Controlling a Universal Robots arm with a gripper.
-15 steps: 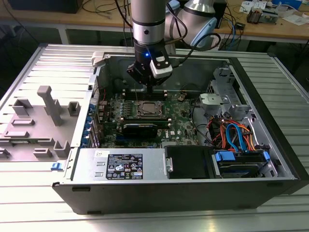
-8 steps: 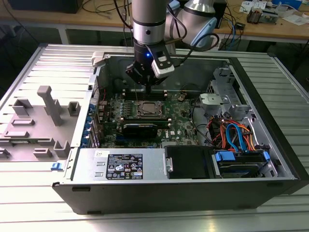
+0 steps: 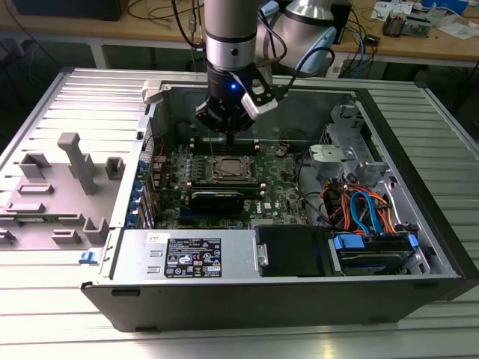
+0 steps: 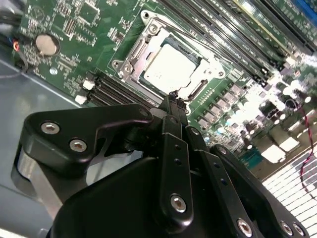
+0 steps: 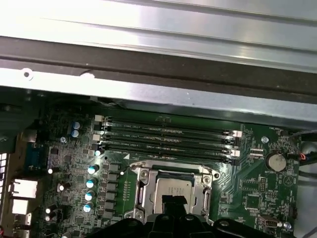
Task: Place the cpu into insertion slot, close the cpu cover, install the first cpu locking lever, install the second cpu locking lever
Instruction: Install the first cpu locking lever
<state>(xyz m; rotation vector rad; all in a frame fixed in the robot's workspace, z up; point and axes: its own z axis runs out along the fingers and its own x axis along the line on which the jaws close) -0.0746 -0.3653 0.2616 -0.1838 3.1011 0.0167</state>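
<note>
A silver-and-grey robot arm hangs straight down in the exterior view, with a small blue light glowing on its black wrist. Its black gripper points downward. In the second wrist view, the jaws are drawn together, tips meeting.

Exterior view: even overhead room light; ribbed table bright, computer case interior dim. Second wrist view: glare washes out one side of the circuit board; gripper shadowed. First wrist view: case wall glares.
</note>
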